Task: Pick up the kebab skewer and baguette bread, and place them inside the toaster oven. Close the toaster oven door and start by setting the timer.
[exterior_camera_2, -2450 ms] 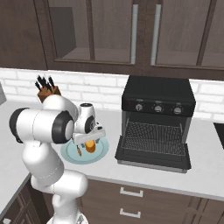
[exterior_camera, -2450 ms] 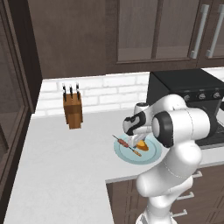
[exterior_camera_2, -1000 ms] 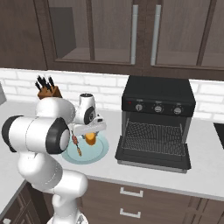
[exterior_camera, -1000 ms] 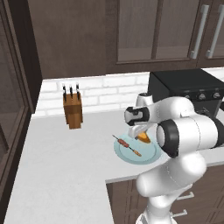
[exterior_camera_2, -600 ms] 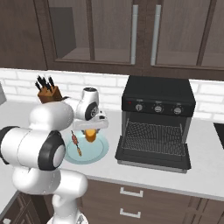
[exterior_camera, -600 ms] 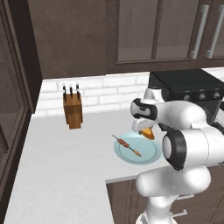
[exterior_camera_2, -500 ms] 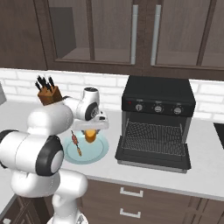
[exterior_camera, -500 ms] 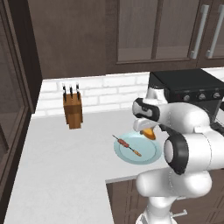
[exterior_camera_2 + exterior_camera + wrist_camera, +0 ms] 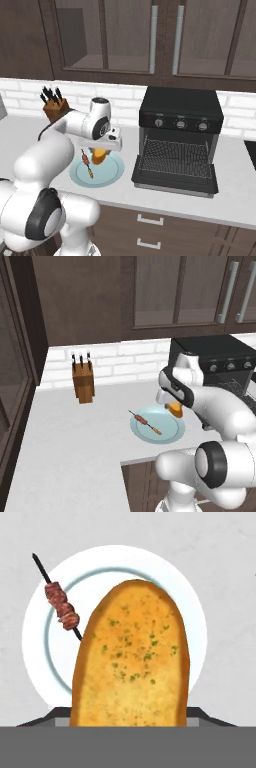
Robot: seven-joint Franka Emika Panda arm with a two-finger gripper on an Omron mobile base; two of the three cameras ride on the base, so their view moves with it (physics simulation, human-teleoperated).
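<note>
My gripper [image 9: 174,405] [image 9: 102,150] [image 9: 128,718] is shut on the baguette bread [image 9: 176,409] [image 9: 99,155] [image 9: 131,657], a golden loaf hanging a little above the pale blue plate [image 9: 167,433] [image 9: 108,175] [image 9: 196,627]. The kebab skewer [image 9: 145,422] [image 9: 87,163] [image 9: 62,606] lies on the left part of that plate, untouched. To the right stands the black toaster oven [image 9: 212,352] [image 9: 181,108]. The toaster oven door [image 9: 175,178] hangs open and flat, and the wire rack shows inside.
A wooden knife block [image 9: 83,384] [image 9: 54,108] stands at the back left of the white counter [image 9: 75,441]. Dark cabinets hang above. The counter's front edge runs just in front of the plate.
The gripper has lifted the baguette bread off the plate and carried it slightly right, toward the oven. The skewer and plate have stayed put.
</note>
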